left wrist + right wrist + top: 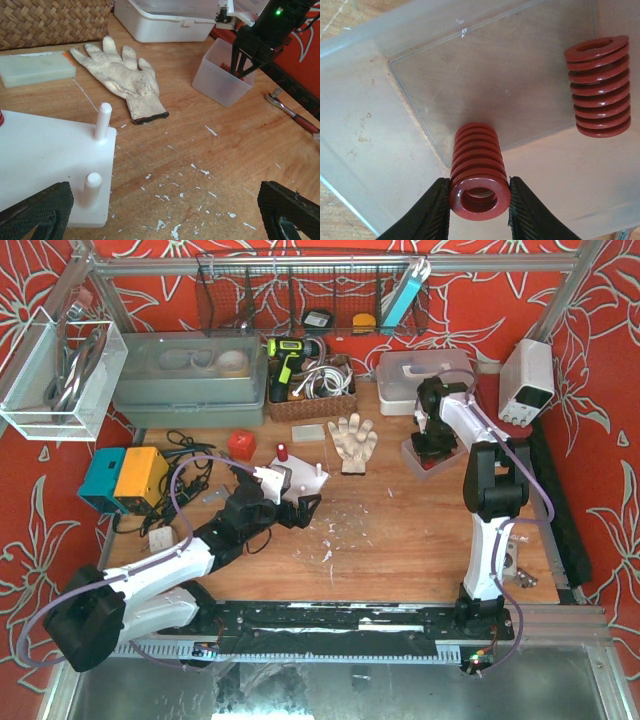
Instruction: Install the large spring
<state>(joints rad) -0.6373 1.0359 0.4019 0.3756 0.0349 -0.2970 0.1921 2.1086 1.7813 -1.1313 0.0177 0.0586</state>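
The large spring (pixel 479 165), a red coil, stands on end inside a clear plastic bin (pixel 360 125). My right gripper (pixel 480 196) is shut on its top coil, with a pad pressed against each side. A second red spring (pixel 597 87) stands apart in the same bin. From above, the right gripper (pixel 432 445) reaches down into the bin (pixel 418 466). A white base plate (pixel 45 150) with two upright pegs (pixel 103 120) lies at centre left. My left gripper (pixel 162 215) hovers wide open beside the plate's near corner, holding nothing.
A cream work glove (pixel 352 440) lies between the plate and the bin. A ratchet wrench (pixel 292 112) rests near the right edge. A white lidded box (pixel 425 375), a wicker basket (pixel 310 390) and a pale green block (pixel 305 432) sit further back.
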